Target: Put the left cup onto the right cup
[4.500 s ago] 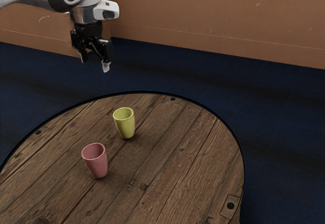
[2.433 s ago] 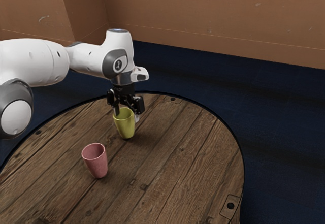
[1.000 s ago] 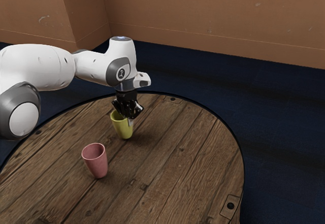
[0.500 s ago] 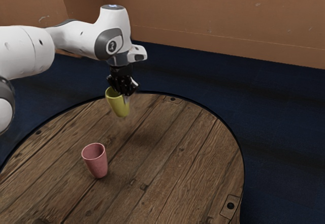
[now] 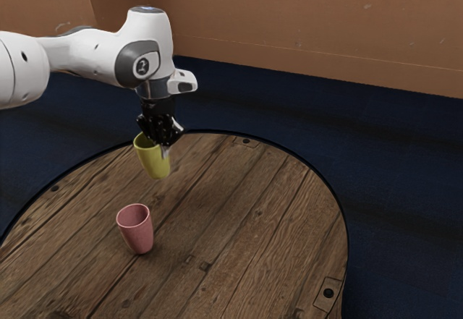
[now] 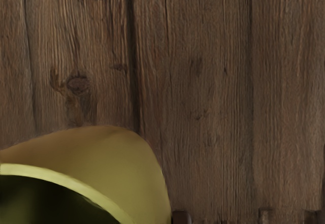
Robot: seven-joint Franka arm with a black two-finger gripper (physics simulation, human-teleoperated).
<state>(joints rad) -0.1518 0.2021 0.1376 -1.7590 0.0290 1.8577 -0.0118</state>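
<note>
My gripper [image 5: 160, 142] is shut on the rim of the yellow cup [image 5: 152, 159], which hangs tilted in the air above the round wooden table [image 5: 239, 225]. The pink cup [image 5: 135, 227] stands upright on the table, below the yellow one and nearer the front. In the wrist view the yellow cup [image 6: 96, 173] looms large just under my hand, with the table's planks [image 6: 213, 82] beyond it.
The table's dark rim [image 5: 334, 203] curves round on the exterior view's right, with metal brackets [image 5: 329, 290] near the edge. Dark blue floor [image 5: 376, 138] surrounds the table, and a brown wall [image 5: 325, 22] stands behind.
My gripper came down on the standing yellow cup, shut on its rim and lifted it. Over the last half second it carried the cup toward the exterior view's left.
</note>
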